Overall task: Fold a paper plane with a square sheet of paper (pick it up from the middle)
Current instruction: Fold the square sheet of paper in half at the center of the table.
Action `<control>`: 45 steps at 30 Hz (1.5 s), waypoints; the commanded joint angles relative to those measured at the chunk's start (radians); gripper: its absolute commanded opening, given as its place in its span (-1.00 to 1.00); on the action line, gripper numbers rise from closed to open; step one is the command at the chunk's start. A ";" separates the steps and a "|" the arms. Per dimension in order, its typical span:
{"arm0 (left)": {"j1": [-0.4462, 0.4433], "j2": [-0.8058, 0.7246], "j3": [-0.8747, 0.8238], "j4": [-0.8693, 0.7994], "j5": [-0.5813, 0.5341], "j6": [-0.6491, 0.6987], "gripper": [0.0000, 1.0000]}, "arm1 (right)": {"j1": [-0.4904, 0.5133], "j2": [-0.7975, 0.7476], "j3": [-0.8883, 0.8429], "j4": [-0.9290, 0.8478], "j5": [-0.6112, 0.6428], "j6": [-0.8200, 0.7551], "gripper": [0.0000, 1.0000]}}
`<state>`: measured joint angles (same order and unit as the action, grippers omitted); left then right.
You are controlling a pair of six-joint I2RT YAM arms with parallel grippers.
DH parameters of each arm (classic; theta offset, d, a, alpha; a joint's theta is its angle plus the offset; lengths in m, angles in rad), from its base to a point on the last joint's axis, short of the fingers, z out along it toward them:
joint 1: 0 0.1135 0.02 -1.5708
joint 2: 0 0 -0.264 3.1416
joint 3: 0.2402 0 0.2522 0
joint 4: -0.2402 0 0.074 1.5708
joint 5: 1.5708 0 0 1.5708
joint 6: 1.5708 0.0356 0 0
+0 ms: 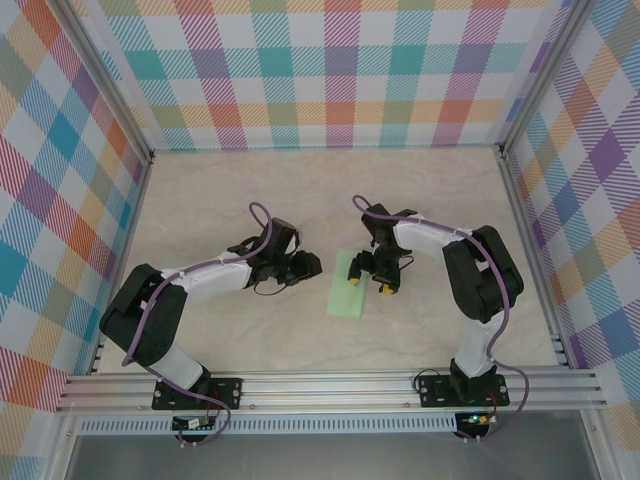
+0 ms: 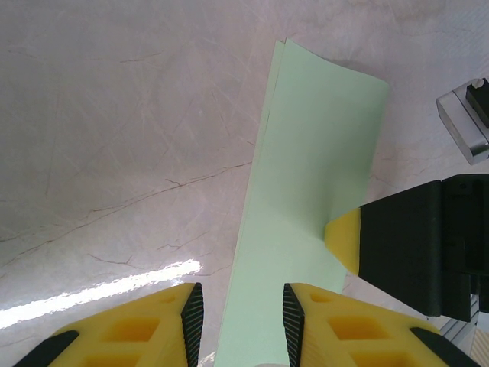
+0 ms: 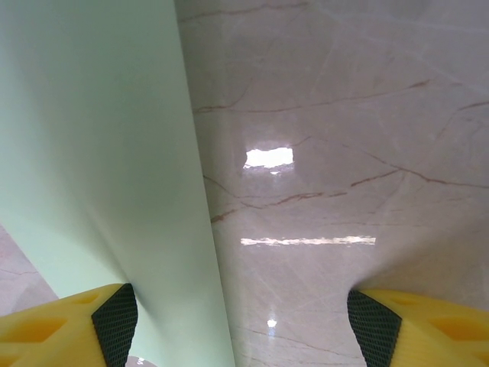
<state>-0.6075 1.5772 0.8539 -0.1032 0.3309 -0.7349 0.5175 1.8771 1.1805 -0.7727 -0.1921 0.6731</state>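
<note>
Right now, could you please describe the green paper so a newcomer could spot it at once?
On the beige marbled tabletop, find the right claw. Partly beneath it lies the paper sheet, narrow and pale green, unlike anything around it.

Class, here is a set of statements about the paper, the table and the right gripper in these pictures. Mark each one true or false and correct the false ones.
1. The paper is pale green. True.
2. It is crumpled into a ball. False: it lies as a smooth rectangle on the table.
3. The right gripper has its jaws shut. False: they stand wide apart.
4. The walls around the table are checked in many colours. True.
</note>
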 commanded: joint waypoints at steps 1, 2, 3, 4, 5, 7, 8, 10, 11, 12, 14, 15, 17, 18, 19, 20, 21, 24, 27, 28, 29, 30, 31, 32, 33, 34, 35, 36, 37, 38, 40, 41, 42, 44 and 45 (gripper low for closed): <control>-0.012 0.001 0.020 -0.004 0.014 0.018 -0.30 | 0.004 0.094 -0.046 0.043 0.085 -0.005 0.56; -0.012 0.002 0.019 0.002 0.018 0.015 -0.30 | 0.004 0.095 -0.047 0.044 0.085 -0.007 0.56; -0.012 0.005 0.020 0.006 0.022 0.012 -0.31 | 0.004 0.097 -0.047 0.044 0.085 -0.005 0.56; -0.012 0.009 0.023 0.010 0.028 0.011 -0.32 | 0.004 0.099 -0.047 0.044 0.086 -0.004 0.56; -0.012 0.014 0.027 0.015 0.033 0.007 -0.34 | 0.004 0.102 -0.045 0.042 0.088 -0.004 0.55; -0.012 0.023 0.037 0.018 0.038 0.004 -0.36 | 0.005 0.110 -0.041 0.038 0.090 -0.006 0.53; -0.012 0.027 0.040 0.016 0.039 0.003 -0.36 | 0.005 0.115 -0.037 0.038 0.087 -0.010 0.54; -0.012 0.027 0.044 0.013 0.032 0.003 -0.36 | 0.007 0.117 -0.033 0.038 0.083 -0.016 0.55; -0.012 0.026 0.045 0.011 0.032 0.005 -0.36 | 0.007 0.117 -0.033 0.038 0.083 -0.017 0.56; -0.011 0.026 0.047 0.009 0.029 0.004 -0.36 | 0.007 0.118 -0.032 0.038 0.084 -0.018 0.56; -0.012 0.027 0.047 0.008 0.030 0.004 -0.36 | 0.008 0.124 -0.027 0.032 0.086 -0.023 0.57; -0.012 0.029 0.048 0.008 0.029 0.005 -0.36 | 0.007 0.126 -0.025 0.032 0.086 -0.026 0.57; -0.012 0.030 0.045 0.009 0.029 0.003 -0.36 | 0.009 0.130 -0.025 0.030 0.086 -0.030 0.58; -0.011 0.031 0.044 0.008 0.030 0.003 -0.36 | 0.009 0.131 -0.025 0.029 0.087 -0.029 0.58; -0.012 0.030 0.044 0.008 0.030 0.001 -0.36 | 0.008 0.132 -0.025 0.029 0.090 -0.030 0.59; -0.012 0.030 0.044 0.009 0.030 0.002 -0.35 | 0.009 0.134 -0.025 0.028 0.094 -0.032 0.60; -0.012 0.030 0.044 0.008 0.030 0.003 -0.36 | 0.009 0.135 -0.025 0.026 0.094 -0.035 0.61; -0.012 0.031 0.047 0.005 0.029 0.003 -0.36 | 0.009 0.142 -0.024 0.027 0.094 -0.035 0.62; -0.012 0.032 0.048 0.004 0.030 0.003 -0.36 | 0.009 0.147 -0.018 0.026 0.094 -0.037 0.63; -0.012 0.032 0.048 0.005 0.030 0.003 -0.35 | 0.009 0.148 -0.018 0.027 0.092 -0.040 0.63; -0.012 0.032 0.047 0.003 0.030 0.002 -0.36 | 0.009 0.146 -0.019 0.027 0.095 -0.041 0.64; -0.011 0.032 0.049 0.001 0.029 0.005 -0.36 | 0.009 0.146 -0.019 0.025 0.098 -0.041 0.64; -0.012 0.033 0.049 -0.002 0.028 0.006 -0.36 | 0.009 0.146 -0.019 0.021 0.102 -0.043 0.65; -0.012 0.033 0.050 -0.004 0.027 0.008 -0.36 | 0.008 0.148 -0.019 0.020 0.103 -0.044 0.64; -0.012 0.035 0.050 -0.005 0.027 0.008 -0.36 | 0.009 0.149 -0.020 0.019 0.104 -0.045 0.63; -0.012 0.037 0.050 -0.003 0.028 0.008 -0.36 | 0.009 0.149 -0.021 0.019 0.106 -0.045 0.63; -0.012 0.038 0.052 -0.001 0.031 0.008 -0.36 | 0.009 0.151 -0.021 0.019 0.106 -0.044 0.63; -0.012 0.039 0.052 0.001 0.033 0.007 -0.36 | 0.009 0.153 -0.022 0.021 0.104 -0.043 0.63; -0.011 0.040 0.052 0.002 0.034 0.005 -0.36 | 0.009 0.155 -0.022 0.023 0.105 -0.041 0.63; -0.012 0.040 0.053 0.001 0.035 0.006 -0.36 | 0.009 0.157 -0.021 0.023 0.105 -0.041 0.63; -0.012 0.044 0.057 0.002 0.038 0.005 -0.37 | 0.009 0.160 -0.021 0.022 0.108 -0.040 0.62; -0.012 0.046 0.058 0.002 0.040 0.005 -0.37 | 0.009 0.161 -0.021 0.021 0.112 -0.041 0.62; -0.012 0.048 0.059 0.005 0.044 0.004 -0.38 | 0.009 0.162 -0.021 0.020 0.113 -0.041 0.62; -0.012 0.057 0.063 0.011 0.054 -0.001 -0.40 | 0.009 0.163 -0.021 0.020 0.113 -0.042 0.62; -0.012 0.062 0.067 0.015 0.059 -0.005 -0.40 | 0.008 0.165 -0.020 0.019 0.115 -0.042 0.62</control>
<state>-0.6083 1.6165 0.8883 -0.0994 0.3599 -0.7368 0.5232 1.9232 1.2278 -0.8288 -0.1722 0.6651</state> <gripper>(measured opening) 0.302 0.811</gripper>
